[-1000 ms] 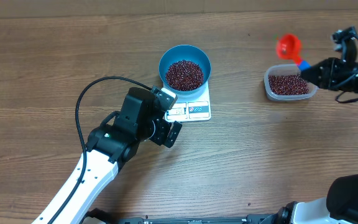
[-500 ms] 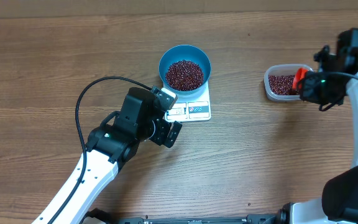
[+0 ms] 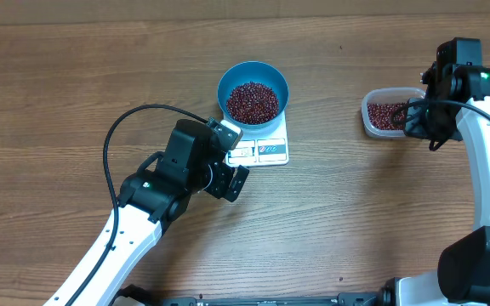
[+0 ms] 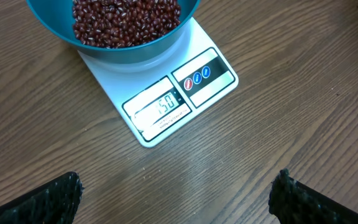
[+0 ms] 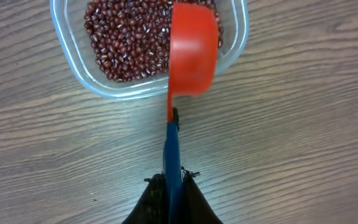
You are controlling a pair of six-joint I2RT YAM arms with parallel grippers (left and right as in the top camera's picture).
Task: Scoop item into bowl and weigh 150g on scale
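Note:
The blue bowl (image 3: 253,78) stands on the white scale (image 3: 272,151) and holds a heap of dark red-brown beans (image 3: 253,102). From the left wrist, the bowl (image 4: 114,53), the beans (image 4: 126,22) and the scale (image 4: 166,109) with its lit display show ahead. My left gripper (image 3: 233,158) hangs open just in front of the scale, with nothing between its fingers (image 4: 58,196). My right gripper (image 5: 172,180) is shut on the blue handle of a red scoop (image 5: 192,50). The scoop's cup lies over the right part of a clear tub (image 5: 148,92), its red outside towards the camera.
The clear tub (image 3: 373,123) with more beans sits at the right of the table, partly under my right arm (image 3: 475,127). A black cable (image 3: 126,119) loops from the left arm. Bare wooden tabletop lies between scale and tub.
My right arm has swung round and brought the red scoop from above the tub's far side to its right end. The left arm has not moved.

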